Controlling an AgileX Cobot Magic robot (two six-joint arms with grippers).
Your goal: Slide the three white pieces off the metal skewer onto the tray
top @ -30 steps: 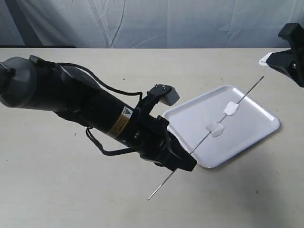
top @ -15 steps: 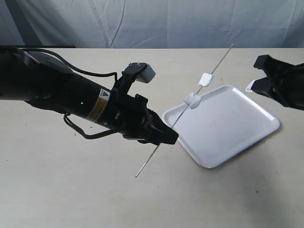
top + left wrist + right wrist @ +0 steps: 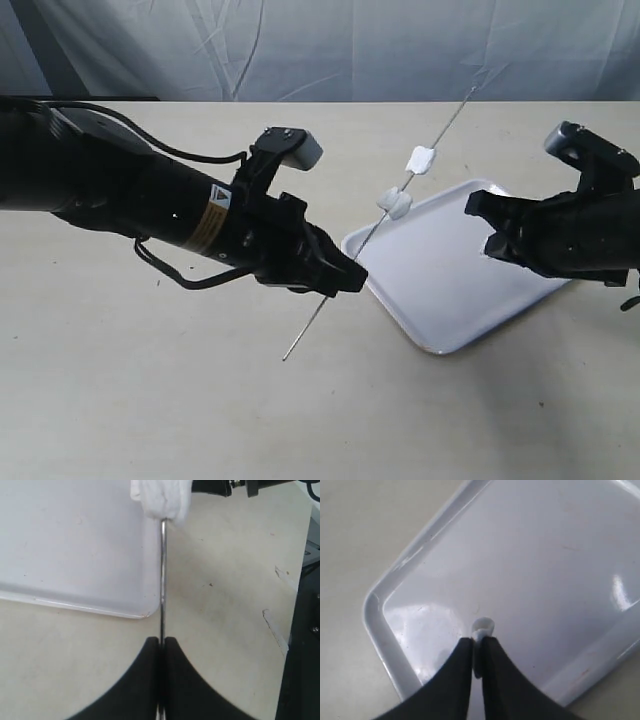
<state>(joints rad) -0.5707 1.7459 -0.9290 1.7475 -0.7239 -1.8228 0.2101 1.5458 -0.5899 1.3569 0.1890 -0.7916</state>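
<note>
My left gripper (image 3: 338, 280) (image 3: 161, 641) is shut on the metal skewer (image 3: 365, 245) (image 3: 162, 580), which slants up and away over the table. Two white pieces (image 3: 395, 203) (image 3: 421, 159) sit on the raised rod, just off the far left edge of the tray (image 3: 440, 290). The left wrist view shows the nearer piece (image 3: 161, 497) above the tray's corner (image 3: 75, 540). My right gripper (image 3: 488, 228) (image 3: 478, 642) hangs over the tray (image 3: 545, 555), shut on the third white piece (image 3: 483, 626), which pokes out past the fingertips.
The beige table (image 3: 150, 400) carries only the tray. A crumpled grey cloth backdrop (image 3: 320, 45) closes the far side. The left arm's thick black body (image 3: 120, 200) stretches across the left half of the table.
My right gripper has swung in from the right edge to a spot over the tray. The skewer has shifted slightly left and up with the left gripper.
</note>
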